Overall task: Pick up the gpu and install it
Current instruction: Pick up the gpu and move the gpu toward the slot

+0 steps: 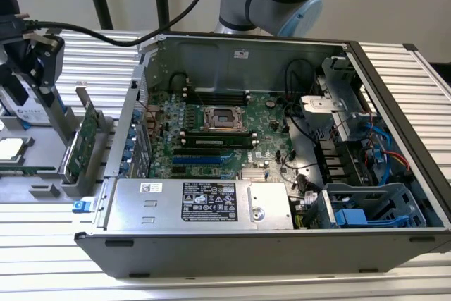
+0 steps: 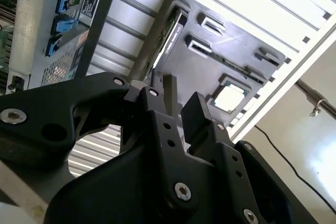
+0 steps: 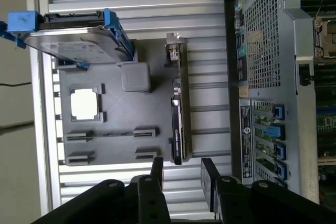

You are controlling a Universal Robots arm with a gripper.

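Pincer (image 3: 184, 176) noted with its two black fingers (image 3: 157, 174) parted and nothing between them. It hangs clear of the gpu (image 3: 177, 124), and in the first wrist view the gap lies in line with the card's length. We find the gpu standing on its long edge in a slot of the grey holder tray (image 3: 121, 114), outside the computer case (image 1: 246, 248), at the exterior view's left.

We judge the step in hand to be the approach for the grasp. To do it well, the fingers should straddle the thin card squarely, one on each face. They should close on the board's upper edge rather than on the cooler or bracket. The lift should run straight out of the slot so that the card does not bind.

Surroundings, same tray:
- A hard drive (image 3: 79, 40) in a blue carrier rests past the bracket end of the gpu.
- A processor chip (image 3: 84, 103) lies flat in its recess.
- A grey block (image 3: 136, 77) stands near the card.

The gpu sits on the tray's side nearest the case's rear wall. We judge this the tightest clearance for the finger on that side.

Inside the open case, the motherboard (image 1: 225, 128) and power supply (image 1: 201, 202) lie exposed. Cables (image 1: 384, 149) crowd the right.
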